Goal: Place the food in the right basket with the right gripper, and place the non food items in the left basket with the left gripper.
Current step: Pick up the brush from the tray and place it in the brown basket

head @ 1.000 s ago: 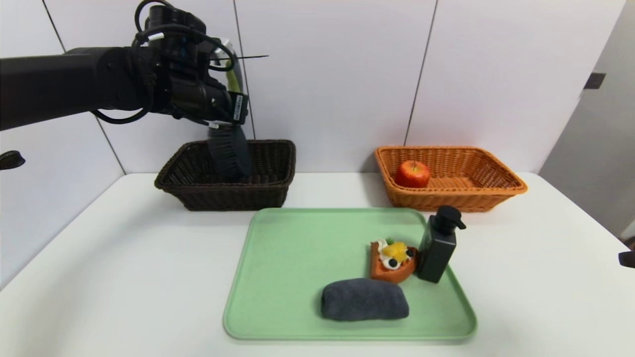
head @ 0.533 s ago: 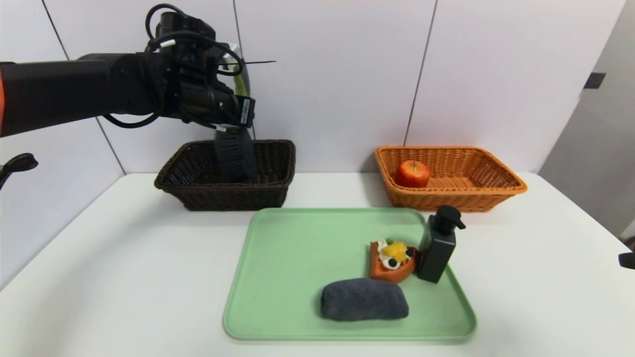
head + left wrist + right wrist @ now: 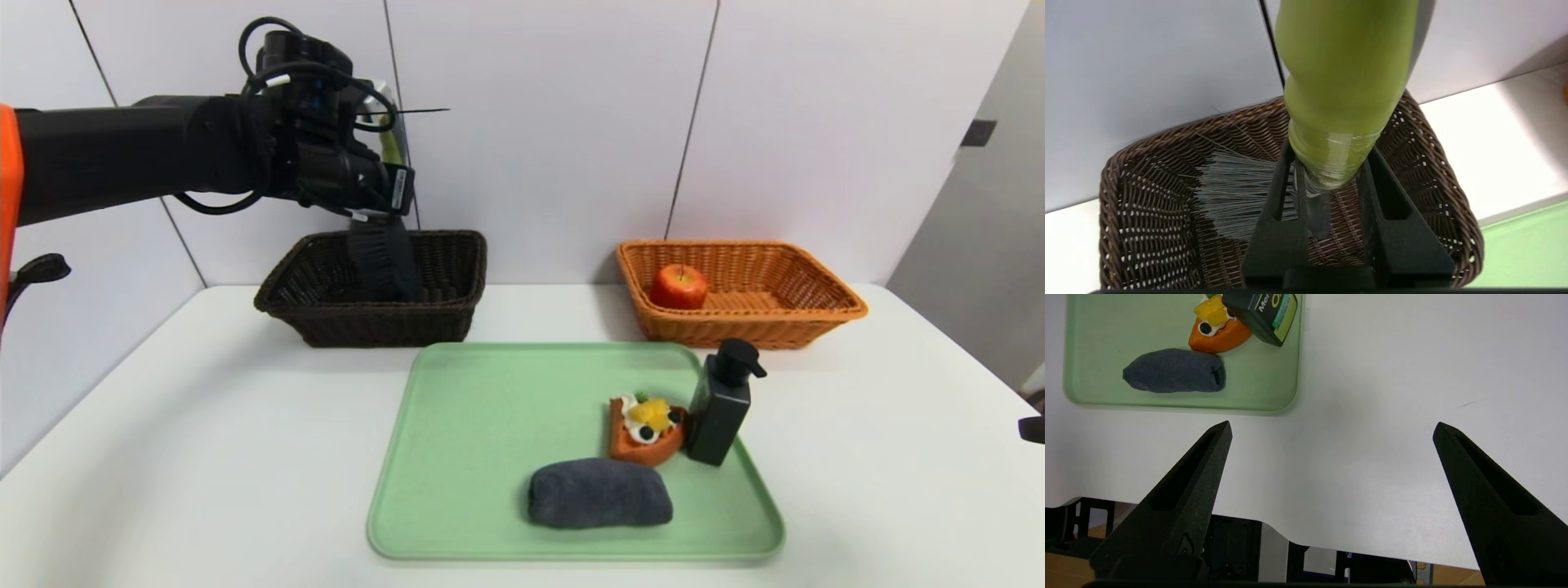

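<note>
My left gripper (image 3: 374, 196) is shut on the neck of the hand brush (image 3: 380, 257), which hangs bristles-down over the dark brown left basket (image 3: 359, 322). In the left wrist view the green handle (image 3: 1347, 69) sticks out past the gripper (image 3: 1329, 163) and the bristles (image 3: 1233, 192) fan over the basket (image 3: 1110, 171). The apple (image 3: 678, 286) lies in the orange right basket (image 3: 816, 306). The tart slice (image 3: 645, 429), pump bottle (image 3: 721, 408) and cloth roll (image 3: 600, 492) sit on the green tray (image 3: 490, 425). My right gripper (image 3: 1331, 428) stands open and empty above the table's near right edge.
The white wall stands close behind both baskets. White tabletop lies to the left and right of the tray. In the right wrist view the tray (image 3: 1180, 404), cloth roll (image 3: 1173, 371), tart slice (image 3: 1218, 332) and bottle (image 3: 1263, 312) show beyond the open fingers.
My left arm has barely moved over the dark basket, carrying the brush slightly down. Everything on the tray and the right arm are unmoved.
</note>
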